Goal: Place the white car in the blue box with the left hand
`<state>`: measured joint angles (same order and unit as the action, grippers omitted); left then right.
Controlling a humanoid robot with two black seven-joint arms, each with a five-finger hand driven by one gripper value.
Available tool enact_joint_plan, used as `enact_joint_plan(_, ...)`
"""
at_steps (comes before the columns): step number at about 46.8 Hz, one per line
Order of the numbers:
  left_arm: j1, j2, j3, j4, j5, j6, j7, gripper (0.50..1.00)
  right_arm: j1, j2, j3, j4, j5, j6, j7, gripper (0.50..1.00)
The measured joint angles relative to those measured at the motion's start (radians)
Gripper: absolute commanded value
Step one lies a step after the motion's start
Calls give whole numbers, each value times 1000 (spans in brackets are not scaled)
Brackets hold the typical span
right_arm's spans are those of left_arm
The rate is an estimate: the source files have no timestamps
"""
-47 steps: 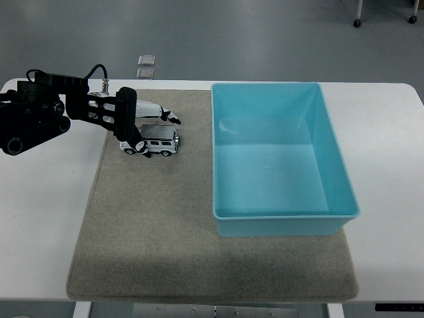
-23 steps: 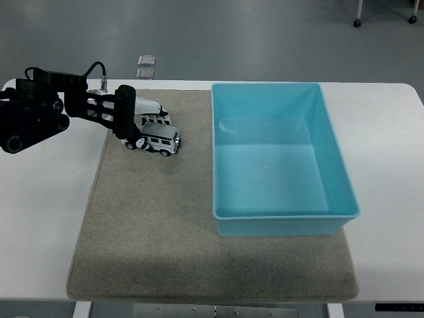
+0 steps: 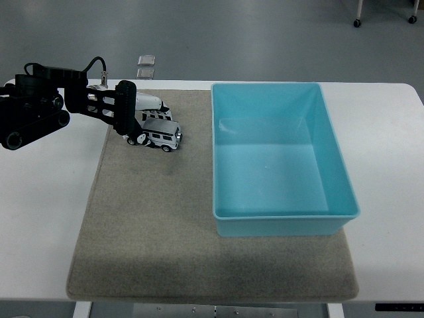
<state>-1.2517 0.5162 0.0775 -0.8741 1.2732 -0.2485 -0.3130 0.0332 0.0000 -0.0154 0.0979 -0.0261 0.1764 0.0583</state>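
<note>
Currently, ref. layout largest to smallest: white table [image 3: 387, 165], grey felt mat [image 3: 152, 238] on it, blue box [image 3: 283, 213] on the mat's right half, empty. Left arm enters from the left edge; left hand [image 3: 129, 119] sits at the mat's far-left corner. White car [image 3: 159, 136], a toy SUV w/ dark windows, is in that hand, tilted rear-down toward the box. Its shadow falls apart from it on the mat, so judge it lifted clear, though contact can't be fully excluded.

Step in hand: grasp done, early lift/transport. Fingers are closed on the car's two sides, toward its front, gripping it.

Next move, as judged: you need more height to clear the box's near-left wall, then travel right until the car is over the box interior before letting go. Car is well apart from the box now.

Limits: finger contact pts are hidden behind the palm; thumb position can't be made out. Right arm not visible. Two small floor plates [image 3: 146, 66] beyond the table: detail too small to tell.
</note>
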Motion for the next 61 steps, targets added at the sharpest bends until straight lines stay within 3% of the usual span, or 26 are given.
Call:
enact_joint_plan(29,-107,-4,-80,-10,-15,1,0,500,0,0,0,0,0,0,0,936)
enact_joint_plan(61,-147,-131,-127,-17,-12,3,2,500,1,0,0,0,0,0,0,936)
